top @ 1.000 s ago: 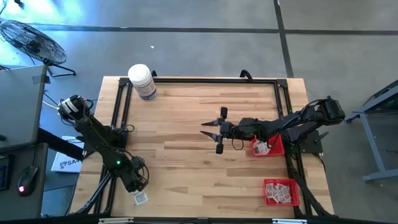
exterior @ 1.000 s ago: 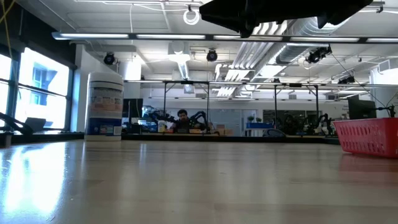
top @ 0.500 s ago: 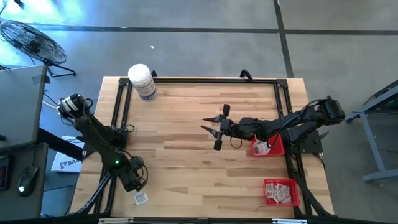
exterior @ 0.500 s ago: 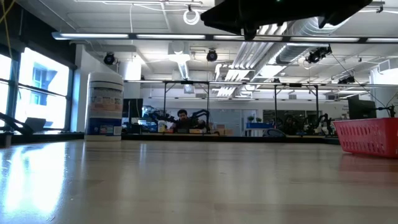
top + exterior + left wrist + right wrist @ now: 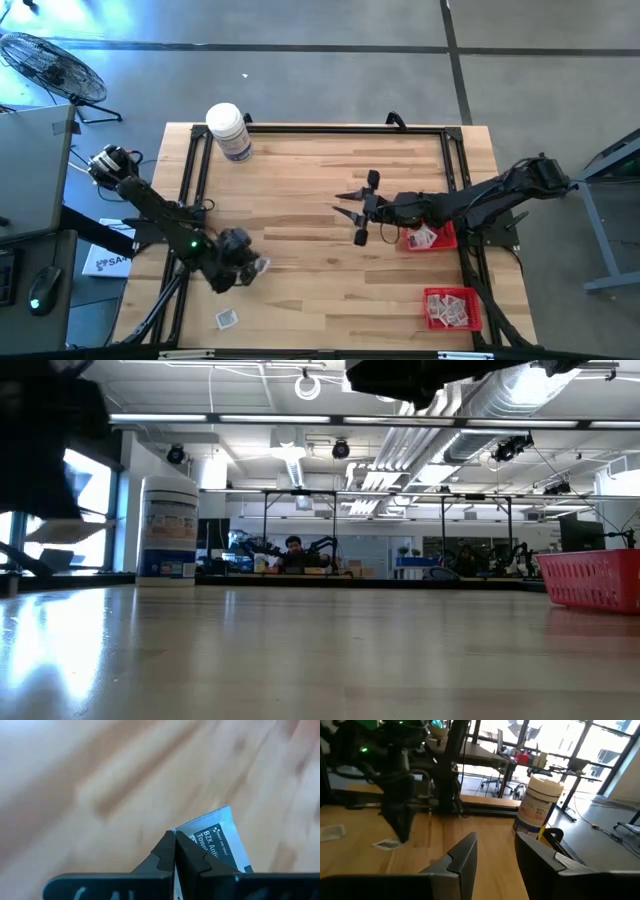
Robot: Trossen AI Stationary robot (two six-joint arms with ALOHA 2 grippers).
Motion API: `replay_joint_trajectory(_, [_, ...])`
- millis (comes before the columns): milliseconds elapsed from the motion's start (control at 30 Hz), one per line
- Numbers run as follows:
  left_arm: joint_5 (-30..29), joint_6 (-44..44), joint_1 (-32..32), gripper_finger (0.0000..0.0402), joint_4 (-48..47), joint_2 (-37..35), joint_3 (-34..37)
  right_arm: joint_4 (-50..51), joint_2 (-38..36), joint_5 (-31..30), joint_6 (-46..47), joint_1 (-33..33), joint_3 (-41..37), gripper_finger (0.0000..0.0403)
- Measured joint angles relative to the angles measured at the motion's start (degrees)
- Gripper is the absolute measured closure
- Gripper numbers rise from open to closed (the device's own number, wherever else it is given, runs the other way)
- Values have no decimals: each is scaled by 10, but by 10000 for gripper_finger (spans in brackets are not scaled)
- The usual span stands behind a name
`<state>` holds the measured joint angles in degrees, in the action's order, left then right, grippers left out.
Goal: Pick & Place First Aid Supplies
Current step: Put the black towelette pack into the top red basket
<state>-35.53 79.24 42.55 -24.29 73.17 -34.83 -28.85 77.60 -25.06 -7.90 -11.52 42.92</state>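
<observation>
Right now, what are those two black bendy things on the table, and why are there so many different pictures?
They are two robot arms. One camera looks down from above, one sits at table height, and one rides on each wrist. The left gripper has its fingers shut on a white first aid packet. The right gripper has open fingers and holds nothing. On the wooden table are a white bottle, two red baskets with packets inside, and one loose packet.

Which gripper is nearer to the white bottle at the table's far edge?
Left, narrowly. The left gripper, shut on a packet, is nearer the bottle, almost straight toward the front edge from it. The open right gripper hovers mid-table, off to the right.
</observation>
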Motion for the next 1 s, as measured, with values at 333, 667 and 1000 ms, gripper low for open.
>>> replay_joint_trajectory(333, [-34,-385,-187,401,322,65,-1,206,-57,-61,60,-51,0,277])
replay_joint_trajectory(667, [-8,-584,-304,401,624,154,-1,322,-138,-78,148,-68,0,277])
replay_joint_trajectory(1000, [-29,-684,-360,401,830,220,-14,234,-50,14,198,12,0,271])
